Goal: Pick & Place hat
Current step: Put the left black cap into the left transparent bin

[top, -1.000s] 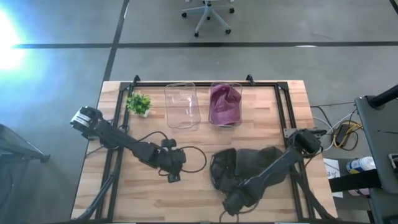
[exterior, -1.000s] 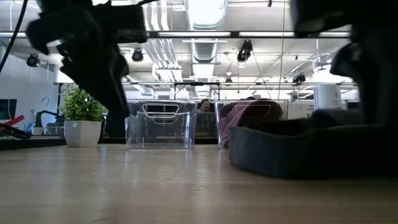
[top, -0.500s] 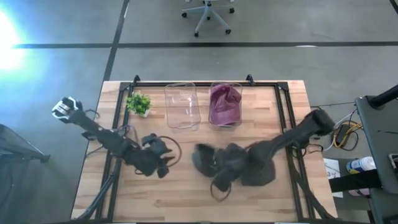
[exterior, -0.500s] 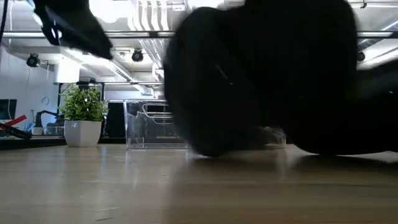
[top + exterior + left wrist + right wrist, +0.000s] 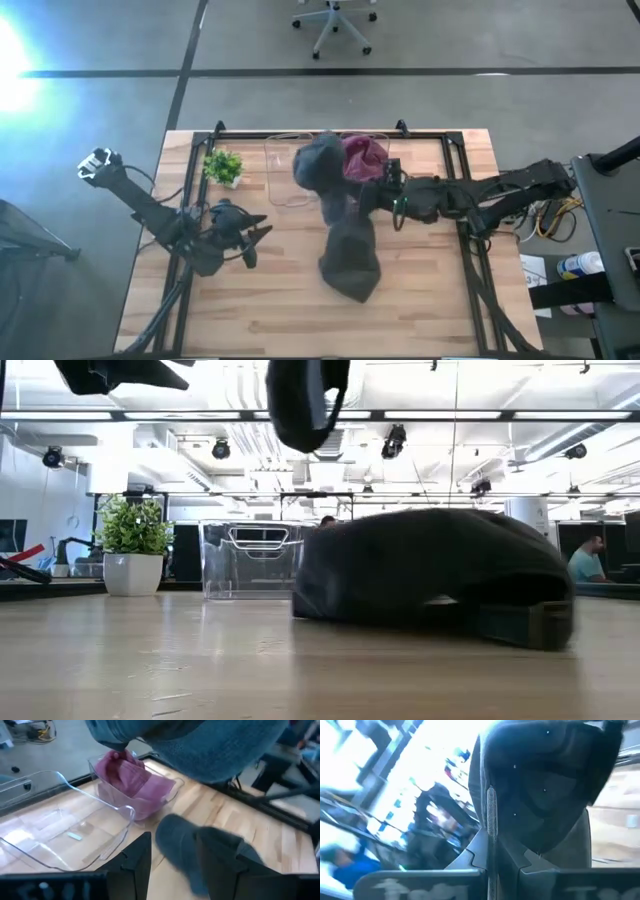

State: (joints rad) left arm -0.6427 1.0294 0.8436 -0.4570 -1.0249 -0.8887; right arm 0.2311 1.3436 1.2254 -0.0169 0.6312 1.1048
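Observation:
A dark hat (image 5: 320,165) hangs in the air over the far middle of the table, above the two bins, in my shut right gripper (image 5: 362,190); it also shows at the top of the low view (image 5: 305,400). A second dark hat (image 5: 350,262) lies on the table by its open underside (image 5: 430,575). A maroon hat (image 5: 362,160) sits in the right clear bin (image 5: 378,195). My left gripper (image 5: 250,235) is open and empty over the table's left part (image 5: 172,865). My right gripper pinches the dark hat between its two fingers (image 5: 475,857), on a part near its edge (image 5: 502,840). The fingers reach in about level from the table's right side. The hat is lifted clear of the table and hangs beside and below the fingers.
An empty clear bin (image 5: 292,172) stands at the far edge, left of the bin with the maroon hat. A small potted plant (image 5: 223,166) stands at the far left. A black frame runs along the table's edges (image 5: 455,180). Bare wood lies at the near side.
My right gripper has risen and gone from the near edge toward the far edge with one dark hat, now lifted clear above the bins. The other dark hat has slid toward the table's middle and stays there. My left gripper has drawn back toward the left edge.

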